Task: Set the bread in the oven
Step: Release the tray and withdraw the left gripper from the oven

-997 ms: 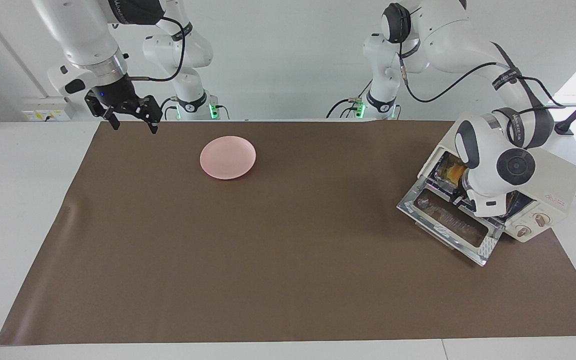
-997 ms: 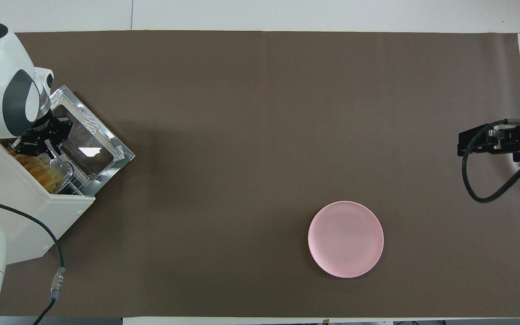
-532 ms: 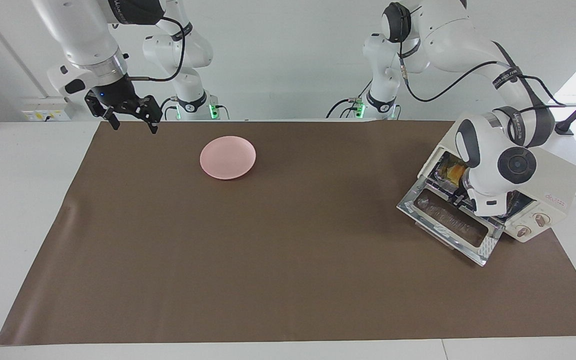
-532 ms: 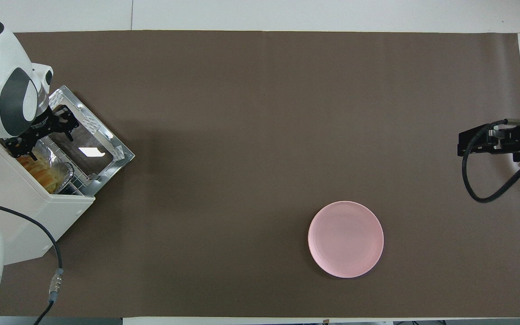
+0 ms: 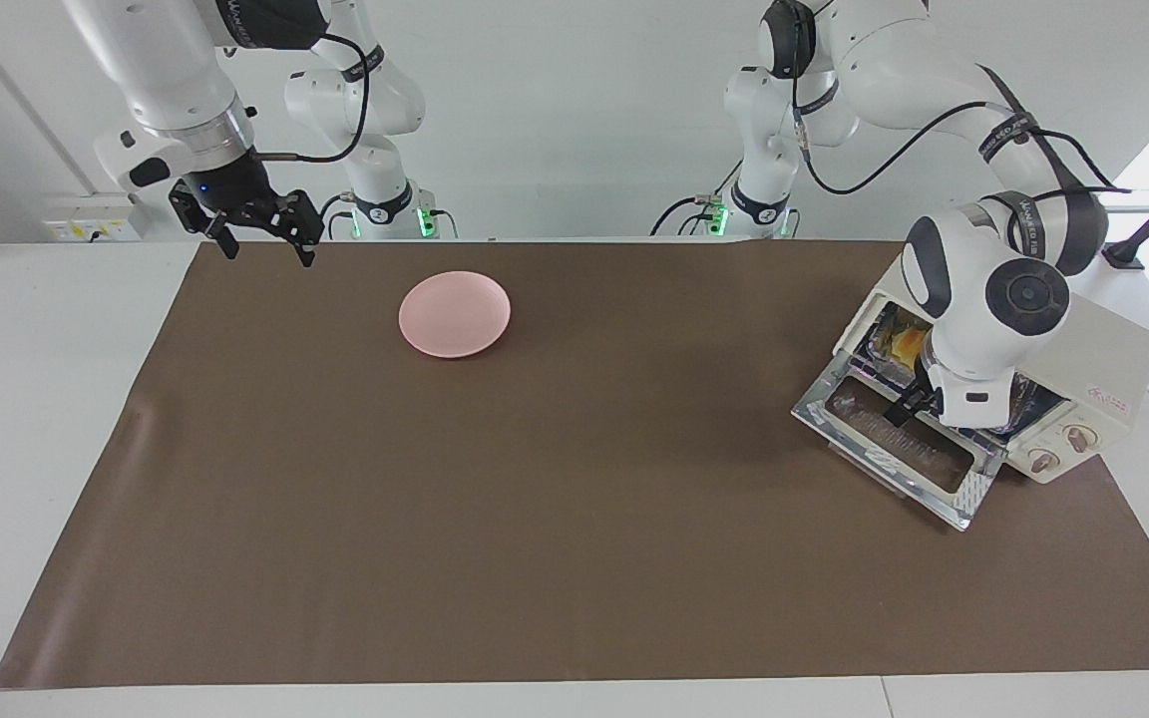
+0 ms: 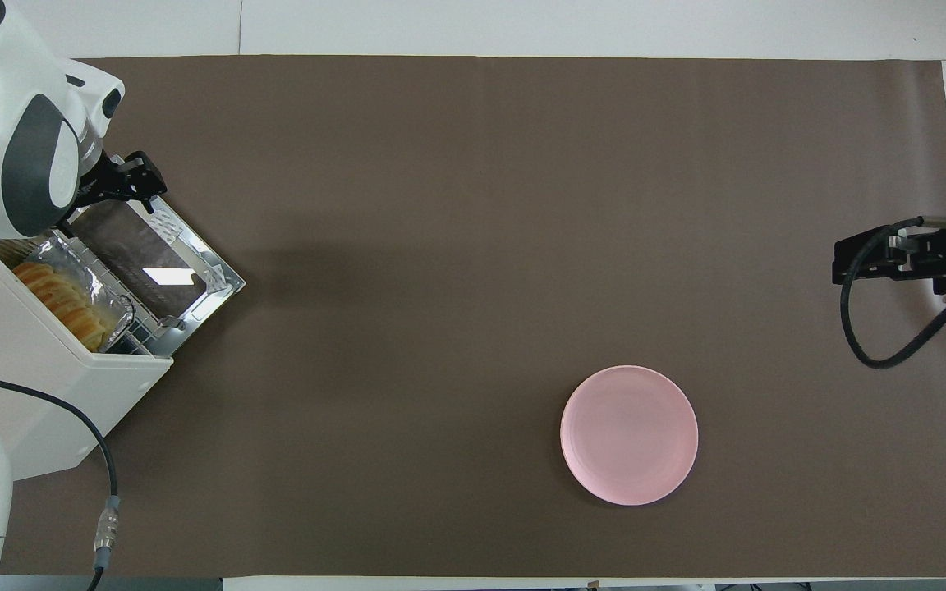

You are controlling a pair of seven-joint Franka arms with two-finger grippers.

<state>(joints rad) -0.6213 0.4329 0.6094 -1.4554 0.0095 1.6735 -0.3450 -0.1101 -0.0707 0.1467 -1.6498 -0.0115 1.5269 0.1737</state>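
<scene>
The cream-white oven (image 5: 1108, 364) (image 6: 25, 361) stands at the left arm's end of the table with its glass door (image 5: 889, 444) (image 6: 140, 250) dropped open. The ridged yellow bread (image 6: 62, 297) (image 5: 906, 345) lies inside on a foil tray (image 6: 107, 289). My left gripper (image 5: 912, 404) (image 6: 116, 185) hangs open over the open door, just outside the oven mouth, with nothing in it; its wrist hides one finger. My right gripper (image 5: 267, 249) (image 6: 875, 258) waits open above the right arm's end of the brown mat.
A round pink plate (image 5: 454, 313) (image 6: 628, 434) sits bare on the brown mat (image 5: 574, 538), toward the right arm's end and near the robots. A black cable (image 6: 103, 492) trails beside the oven.
My left gripper opened, let go of the bread in the oven and drew back out over the door. The right arm has not moved.
</scene>
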